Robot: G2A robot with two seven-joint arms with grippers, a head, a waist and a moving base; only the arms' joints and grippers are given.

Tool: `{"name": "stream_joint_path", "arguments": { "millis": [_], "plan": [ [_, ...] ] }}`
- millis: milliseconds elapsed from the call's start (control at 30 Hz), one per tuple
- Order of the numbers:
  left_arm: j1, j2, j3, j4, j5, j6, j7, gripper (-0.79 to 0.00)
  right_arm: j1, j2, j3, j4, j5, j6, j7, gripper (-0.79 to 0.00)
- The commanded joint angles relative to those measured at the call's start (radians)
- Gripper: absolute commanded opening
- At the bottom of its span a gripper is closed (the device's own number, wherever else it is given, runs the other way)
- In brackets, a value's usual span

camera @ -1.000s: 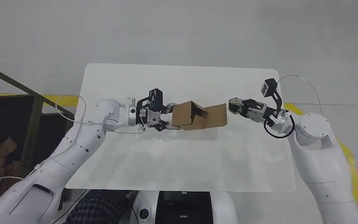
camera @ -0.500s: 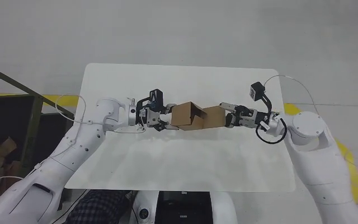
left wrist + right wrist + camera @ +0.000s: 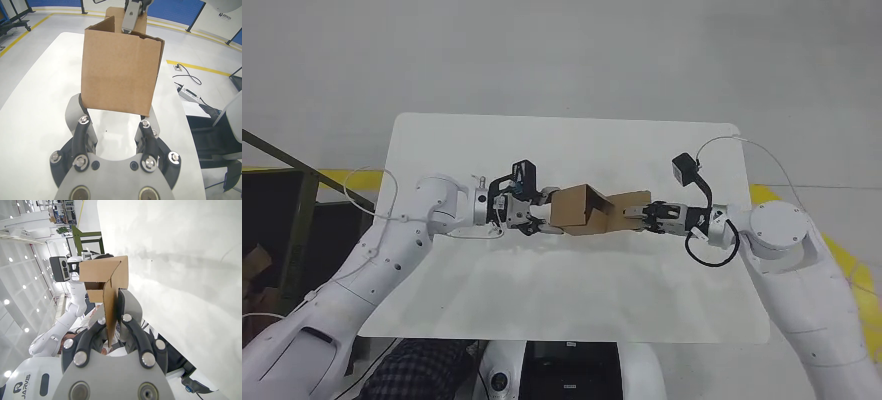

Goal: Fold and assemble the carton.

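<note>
A brown cardboard carton (image 3: 582, 207) hangs just above the middle of the white table (image 3: 542, 290). My left gripper (image 3: 538, 213) is shut on its left end. In the left wrist view the fingers (image 3: 75, 106) clamp both sides of the carton (image 3: 119, 75), whose open end faces away. My right gripper (image 3: 640, 213) is shut on the carton's flap (image 3: 627, 203) at the right end. The right wrist view has the flap (image 3: 110, 306) edge-on between my right gripper's (image 3: 113, 309) pads, with the box body (image 3: 105, 273) beyond. The right gripper's finger (image 3: 131, 17) rises behind the carton.
The table's front half and back strip are bare. A dark green metal frame (image 3: 282, 190) stands off the table's left edge. On the floor to one side lie a cable and a small power unit (image 3: 189, 92).
My right gripper moved left, rolled its wrist and closed on the flap. The left gripper and carton body stayed put.
</note>
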Motion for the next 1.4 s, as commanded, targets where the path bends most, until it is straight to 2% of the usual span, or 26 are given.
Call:
{"name": "stream_joint_path", "arguments": {
  "millis": [0,67,100,233,533,833,1233,1367],
  "plan": [
    [0.0,0.003,0.003,-0.003,-0.012,0.0,0.012,-0.523,-0.002,0.0,0.0,0.002,0.011,-0.011,0.001,-0.785],
    [0.0,0.006,0.006,-0.006,-0.026,0.0,0.028,-0.394,-0.006,-0.001,-0.002,0.006,0.034,-0.03,0.005,-0.785],
    [0.0,0.008,0.009,-0.006,-0.034,0.0,0.035,-0.262,-0.008,-0.001,-0.004,0.009,0.042,-0.04,0.006,-0.785],
    [-0.005,0.017,0.023,-0.006,-0.059,0.0,0.06,-0.092,-0.012,-0.005,-0.017,0.026,0.083,-0.071,0.014,-0.785],
    [-0.029,0.036,0.06,0.002,-0.095,0.0,0.113,-0.151,-0.009,-0.012,-0.049,0.055,0.142,-0.115,0.021,-0.785],
    [-0.059,0.057,0.117,-0.003,-0.138,0.0,0.165,-0.345,-0.004,-0.014,-0.063,0.064,0.152,-0.143,0.026,-0.785],
    [-0.099,0.085,0.184,-0.005,-0.166,0.0,0.21,-0.363,0.011,-0.012,-0.067,0.074,0.139,-0.157,0.02,-0.785],
    [-0.109,0.092,0.204,-0.003,-0.171,0.0,0.225,-0.406,0.017,-0.013,-0.071,0.078,0.135,-0.16,0.021,-0.785]
  ]
}}
